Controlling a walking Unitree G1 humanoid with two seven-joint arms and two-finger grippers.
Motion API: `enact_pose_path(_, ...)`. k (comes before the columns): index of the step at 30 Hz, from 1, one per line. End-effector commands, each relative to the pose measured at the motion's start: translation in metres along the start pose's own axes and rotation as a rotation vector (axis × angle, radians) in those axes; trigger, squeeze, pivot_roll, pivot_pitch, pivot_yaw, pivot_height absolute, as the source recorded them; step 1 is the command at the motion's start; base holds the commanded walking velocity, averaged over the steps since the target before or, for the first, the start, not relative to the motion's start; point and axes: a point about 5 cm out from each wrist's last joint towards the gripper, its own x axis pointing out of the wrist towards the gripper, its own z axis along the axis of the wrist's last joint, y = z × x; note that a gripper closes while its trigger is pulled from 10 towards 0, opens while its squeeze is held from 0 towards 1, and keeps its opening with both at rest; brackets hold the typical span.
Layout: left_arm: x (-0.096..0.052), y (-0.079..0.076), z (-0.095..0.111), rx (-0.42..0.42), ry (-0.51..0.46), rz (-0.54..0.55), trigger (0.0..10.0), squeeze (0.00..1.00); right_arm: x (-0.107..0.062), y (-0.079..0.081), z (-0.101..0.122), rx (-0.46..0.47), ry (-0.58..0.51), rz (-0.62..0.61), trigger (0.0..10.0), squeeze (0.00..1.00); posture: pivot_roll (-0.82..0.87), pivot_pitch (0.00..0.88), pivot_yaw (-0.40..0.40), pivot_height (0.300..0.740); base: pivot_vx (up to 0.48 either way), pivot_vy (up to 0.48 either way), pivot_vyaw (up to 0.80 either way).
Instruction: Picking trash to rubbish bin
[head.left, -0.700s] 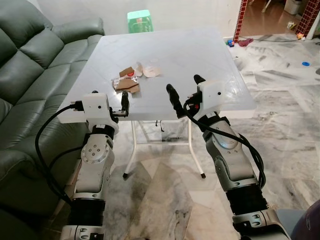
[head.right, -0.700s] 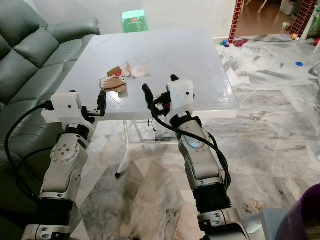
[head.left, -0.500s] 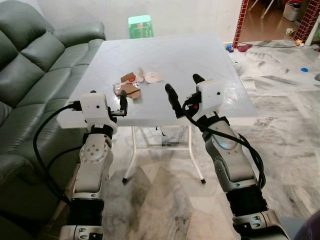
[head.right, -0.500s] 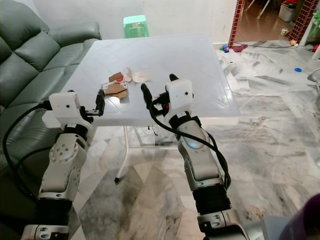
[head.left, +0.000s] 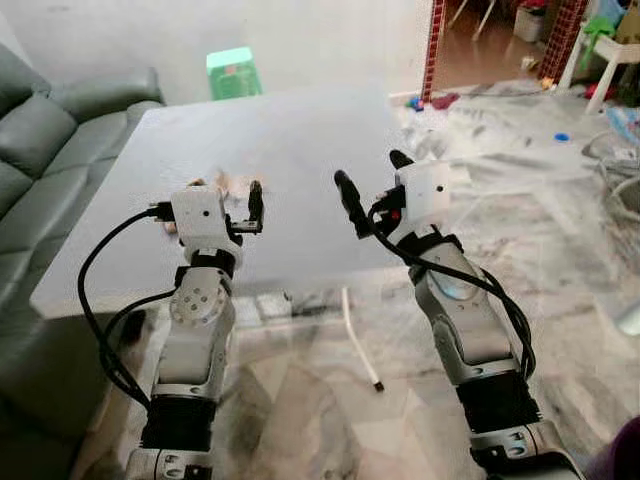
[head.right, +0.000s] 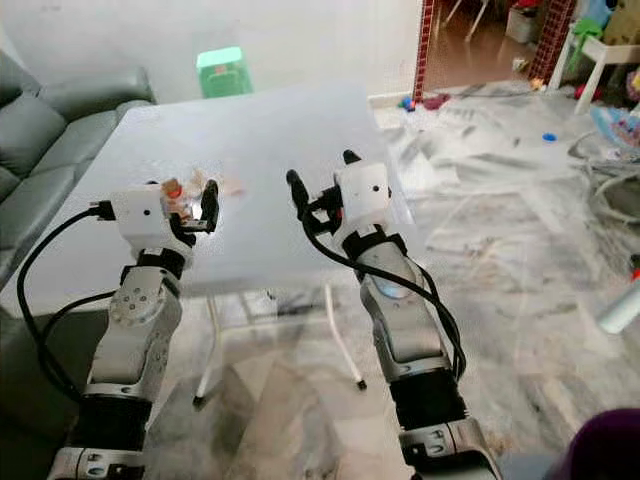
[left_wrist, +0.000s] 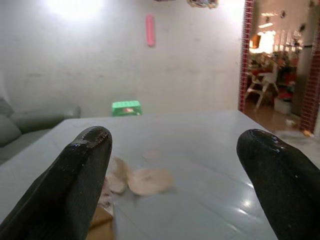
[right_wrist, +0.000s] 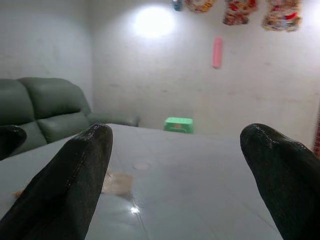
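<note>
No readable writing or brand anywhere from my feeds; head cams are blurred. No container w/ contents that I can make out either.

Both arms are raised in front of me at the near edge of the white table (head.left: 300, 130). Left gripper (left_wrist: 172, 170): fingers spread wide apart in the left wrist view, nothing between them, holding nothing. Right gripper (head.left: 370, 183): also wide open, one black finger (head.left: 349, 200) on the inner side, the other (head.left: 400, 159) behind the white wrist housing; empty.

The trash (left_wrist: 134, 180) lies on the table ahead of the left gripper, not touched: a few pale, flat, roundish scraps plus a brown cardboard-looking piece (left_wrist: 101, 220) nearest the left finger. In the head views it's partly hidden behind the left wrist housing, w/ a bit of red (head.right: 174, 186) showing; can't tell what that piece is. The right wrist cam sees the same scraps (right_wrist: 117, 183) off toward the sofa side, well apart from the right gripper.

Grey-green sofa (head.left: 45, 125) runs along the table's left side. Green plastic stool (head.left: 230, 70) stands past the far edge, by the wall. A pink oblong thing (left_wrist: 150, 30) hangs on that wall. Marble-pattern floor (head.left: 560, 250) to the right, w/ small scattered items near the doorway, too blurred to ID.
</note>
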Motion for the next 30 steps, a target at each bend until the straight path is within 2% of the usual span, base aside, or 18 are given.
enact_pose_path(1,0.001,0.011,0.002,0.015,-0.002,0.043,10.0,0.0,0.006,0.012,0.006,-0.005,-0.017,0.052,10.0,0.0,-0.01,0.0,0.053,0.74,0.382,0.289,0.0)
enact_pose_path(4,0.001,0.012,0.001,0.005,0.004,0.061,10.0,0.0,0.006,0.013,0.006,-0.012,-0.016,0.059,10.0,0.0,-0.01,0.0,0.053,0.74,0.358,0.315,0.0)
enact_pose_path(18,0.002,0.014,-0.003,-0.017,0.028,0.091,10.0,0.0,0.007,0.015,0.006,0.0,-0.016,0.063,10.0,0.0,-0.01,0.003,0.048,0.74,0.0,0.452,0.0)
enact_pose_path(24,-0.002,0.004,-0.009,0.021,0.051,0.032,10.0,0.0,0.006,0.01,0.002,-0.033,0.001,0.037,10.0,0.0,-0.01,0.0,0.045,0.74,0.0,0.0,0.0)
enact_pose_path(30,-0.009,0.013,-0.018,0.027,0.082,0.038,10.0,0.0,0.004,-0.001,-0.004,-0.046,0.027,0.002,10.0,0.0,-0.01,0.002,0.041,0.74,0.0,0.0,0.0)
